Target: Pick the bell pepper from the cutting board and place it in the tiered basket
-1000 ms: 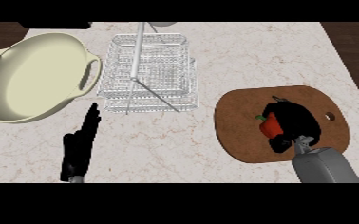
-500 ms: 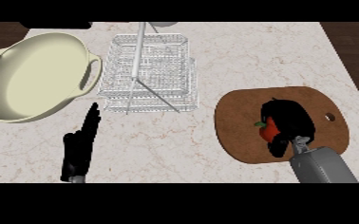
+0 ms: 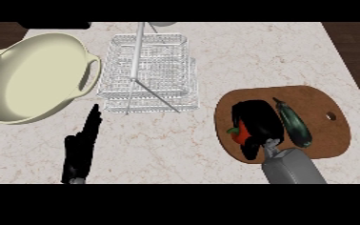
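A red bell pepper (image 3: 240, 134) lies on the brown cutting board (image 3: 320, 107) at the right, mostly hidden under my right hand (image 3: 256, 124). That hand covers the pepper from above with its fingers curled round it; only a red sliver and a green stem show at its left. The wire tiered basket (image 3: 149, 71) stands at the middle back of the counter. My left hand (image 3: 83, 145) rests open on the counter at the lower left, fingers straight and pointing away.
A dark green eggplant (image 3: 295, 124) lies on the board just right of my right hand. A large cream two-handled dish (image 3: 35, 78) sits at the far left, beside the basket. The counter's right edge runs near the board.
My right hand has moved left across the board and the pepper has moved left with it, uncovering the eggplant. The left hand has not moved.
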Motion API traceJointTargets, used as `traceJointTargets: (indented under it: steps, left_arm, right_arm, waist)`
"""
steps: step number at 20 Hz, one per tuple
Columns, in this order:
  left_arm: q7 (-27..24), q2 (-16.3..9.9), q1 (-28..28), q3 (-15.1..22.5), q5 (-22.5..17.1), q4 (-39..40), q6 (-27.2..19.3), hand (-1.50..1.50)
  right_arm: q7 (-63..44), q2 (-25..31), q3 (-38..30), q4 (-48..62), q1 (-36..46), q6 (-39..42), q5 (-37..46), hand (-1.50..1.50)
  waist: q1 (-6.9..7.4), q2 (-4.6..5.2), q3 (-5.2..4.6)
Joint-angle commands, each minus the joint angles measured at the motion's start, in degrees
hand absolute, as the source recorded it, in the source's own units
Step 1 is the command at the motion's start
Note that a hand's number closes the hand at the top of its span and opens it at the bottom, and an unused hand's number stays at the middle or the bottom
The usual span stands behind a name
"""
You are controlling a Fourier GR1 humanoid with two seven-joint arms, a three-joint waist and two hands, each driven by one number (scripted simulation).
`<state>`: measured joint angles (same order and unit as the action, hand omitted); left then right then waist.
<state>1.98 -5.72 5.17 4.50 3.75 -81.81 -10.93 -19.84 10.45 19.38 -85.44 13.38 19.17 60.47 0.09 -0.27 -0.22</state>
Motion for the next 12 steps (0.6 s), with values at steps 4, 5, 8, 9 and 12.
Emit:
traceJointTargets:
  steps: [4, 5, 8, 9, 12]
  left_arm:
    - [-0.9, -1.3, 0.2, -2.3, -1.3, 1.4, 1.0, 0.0]
    - [-1.6, 1.0, 0.2, -0.4, 0.2, 2.0, -0.7, 0.0]
    - [-1.6, 0.5, 1.3, -1.5, -0.3, 1.5, -0.9, 0.0]
    - [1.6, 0.2, 0.8, -0.4, -0.4, -0.7, 0.1, 0.0]
    - [0.0, 0.4, 0.6, -0.7, 0.3, 0.7, -0.6, 0.0]
  right_arm:
    - [-5.2, -8.1, -5.6, -16.3, -0.5, 2.6, -9.5, 1.5]
    - [-8.0, -8.9, -5.5, -20.5, -0.5, 4.5, -9.9, 1.5]
    - [-10.7, -10.3, -10.6, -30.1, 1.7, 6.0, -15.4, 1.5]
    - [-12.3, -10.3, -9.5, -33.1, 1.5, 5.2, -16.0, 1.5]
    - [-15.0, -8.4, -12.7, -40.7, 7.6, 10.9, -17.1, 1.5]
  waist:
    - [-0.83, -0.01, 0.18]
    - [-1.08, -0.07, 0.16]
    - [-1.35, -0.25, 0.16]
    - [-1.12, -0.25, 0.21]
    - [-0.69, -0.08, 0.18]
